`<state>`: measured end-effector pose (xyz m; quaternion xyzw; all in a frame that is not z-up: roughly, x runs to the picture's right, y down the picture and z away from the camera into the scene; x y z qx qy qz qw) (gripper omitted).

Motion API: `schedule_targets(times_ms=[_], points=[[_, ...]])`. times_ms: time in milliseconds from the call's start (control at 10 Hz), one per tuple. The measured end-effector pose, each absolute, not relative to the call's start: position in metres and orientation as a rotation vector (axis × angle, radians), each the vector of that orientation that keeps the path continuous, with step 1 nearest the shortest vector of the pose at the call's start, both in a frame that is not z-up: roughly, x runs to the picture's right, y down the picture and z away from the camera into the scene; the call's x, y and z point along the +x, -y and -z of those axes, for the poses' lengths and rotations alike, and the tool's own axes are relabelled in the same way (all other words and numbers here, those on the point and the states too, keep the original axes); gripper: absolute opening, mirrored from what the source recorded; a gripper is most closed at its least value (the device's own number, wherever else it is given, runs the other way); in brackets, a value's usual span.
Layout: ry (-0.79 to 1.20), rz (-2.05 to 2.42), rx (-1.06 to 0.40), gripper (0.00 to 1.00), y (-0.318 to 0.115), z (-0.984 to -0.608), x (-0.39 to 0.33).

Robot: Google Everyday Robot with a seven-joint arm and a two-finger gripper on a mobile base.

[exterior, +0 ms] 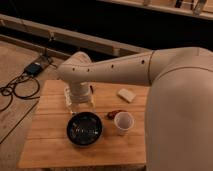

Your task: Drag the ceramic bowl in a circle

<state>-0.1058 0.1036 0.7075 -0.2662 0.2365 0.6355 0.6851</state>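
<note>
The ceramic bowl [84, 129] is round, shallow and black with a glossy patterned inside. It sits on the wooden table [50, 145] near its front middle. My gripper [80, 103] hangs from the white arm just behind the bowl's far rim, well above the table. The arm's wrist hides most of it. The small white cup [123, 122] stands to the right of the bowl, apart from it.
A pale block [126, 95] lies at the table's back right. A small reddish thing [115, 114] lies just behind the cup. Cables and a dark box [34, 68] lie on the floor to the left. The robot's white body fills the right side.
</note>
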Motion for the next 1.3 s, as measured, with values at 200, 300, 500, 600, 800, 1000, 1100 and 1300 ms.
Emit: schedule_targets(times_ms=[200, 300, 500, 600, 800, 1000, 1100, 1300], points=[[-0.549, -1.405, -0.629, 0.65, -0.123, -0.725, -0.107], [-0.551, -1.387, -0.658, 0.65, -0.142, -0.736, -0.117], [-0.556, -1.378, -0.697, 0.65, -0.168, -0.748, -0.135], [-0.560, -1.378, -0.714, 0.65, -0.179, -0.752, -0.142], [-0.566, -1.364, -0.731, 0.65, -0.199, -0.756, -0.159], [-0.559, -1.333, -0.737, 0.65, -0.211, -0.754, -0.178], [-0.559, -1.316, -0.744, 0.65, -0.218, -0.752, -0.187], [-0.560, -1.283, -0.751, 0.65, -0.230, -0.751, -0.201]])
